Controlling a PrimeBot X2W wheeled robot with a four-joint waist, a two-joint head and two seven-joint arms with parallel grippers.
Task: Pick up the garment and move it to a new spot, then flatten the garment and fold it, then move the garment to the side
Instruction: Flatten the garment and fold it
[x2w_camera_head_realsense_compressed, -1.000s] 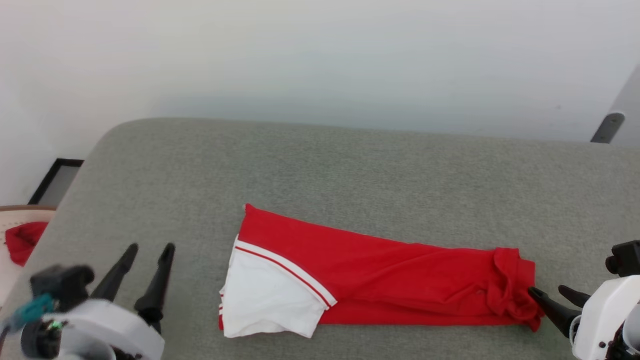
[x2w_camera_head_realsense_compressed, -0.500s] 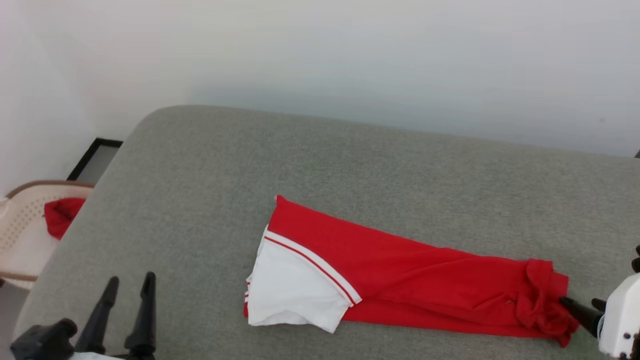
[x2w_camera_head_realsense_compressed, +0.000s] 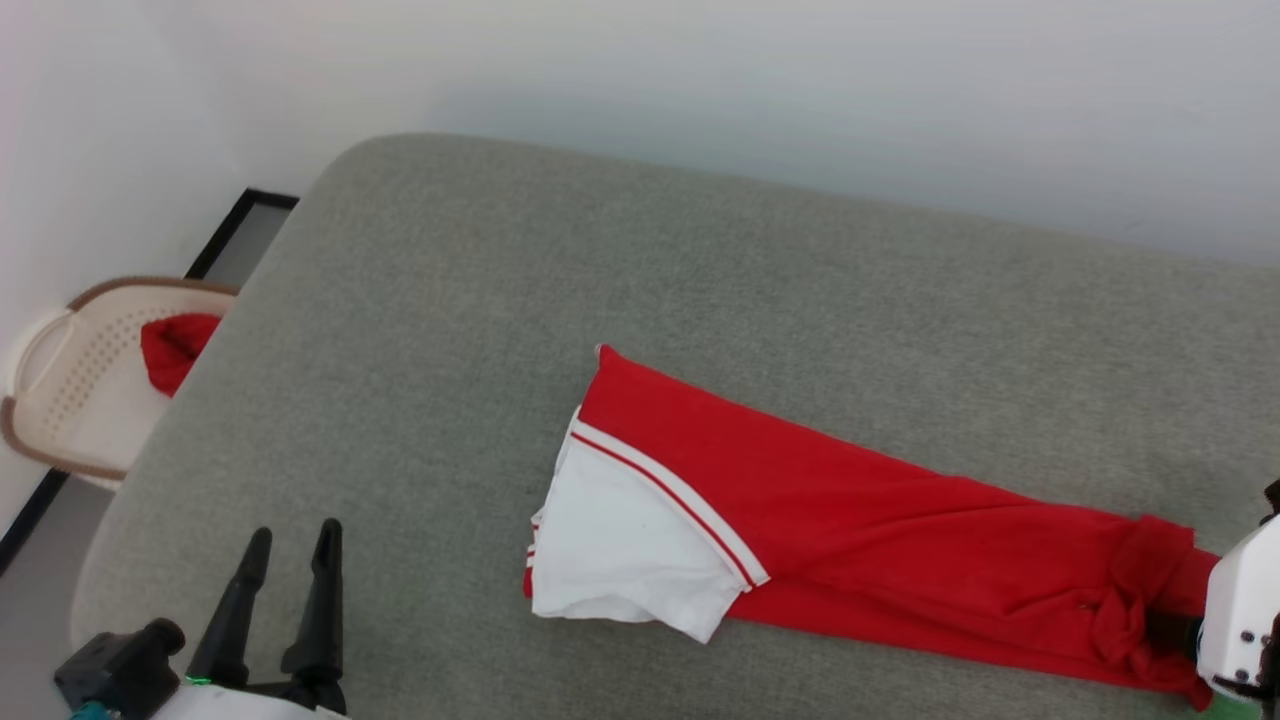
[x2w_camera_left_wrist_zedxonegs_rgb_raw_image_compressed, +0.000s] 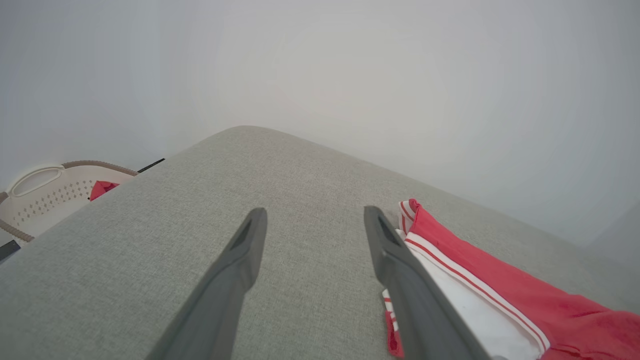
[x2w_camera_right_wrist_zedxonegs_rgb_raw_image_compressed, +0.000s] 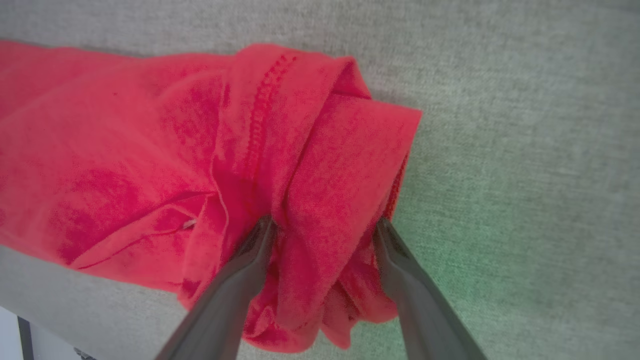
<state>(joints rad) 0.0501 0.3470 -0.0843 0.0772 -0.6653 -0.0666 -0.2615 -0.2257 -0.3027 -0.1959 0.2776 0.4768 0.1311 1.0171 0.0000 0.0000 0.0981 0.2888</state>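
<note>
The garment (x2w_camera_head_realsense_compressed: 800, 500), red shorts with a white panel at the left end, lies folded into a long strip on the grey cushion (x2w_camera_head_realsense_compressed: 600, 260). Its bunched red end (x2w_camera_right_wrist_zedxonegs_rgb_raw_image_compressed: 320, 150) sits between the spread fingers of my right gripper (x2w_camera_right_wrist_zedxonegs_rgb_raw_image_compressed: 324, 224), which is open and straddles the fabric without pinching it. In the head view that gripper's white body (x2w_camera_head_realsense_compressed: 1240, 610) is at the right edge, over the bunched end. My left gripper (x2w_camera_head_realsense_compressed: 293, 535) hovers open and empty over the cushion's front left, with the garment's white panel (x2w_camera_left_wrist_zedxonegs_rgb_raw_image_compressed: 470, 310) just right of its fingers.
A pale perforated basket (x2w_camera_head_realsense_compressed: 60, 400) with a red cloth (x2w_camera_head_realsense_compressed: 175, 345) in it stands on the floor left of the cushion. A white wall runs behind. Bare cushion stretches left of and behind the garment.
The head camera has swung, shifting the whole picture. My right gripper's fingers have pushed from the tip of the garment's bunched end to astride it. The left gripper stays open.
</note>
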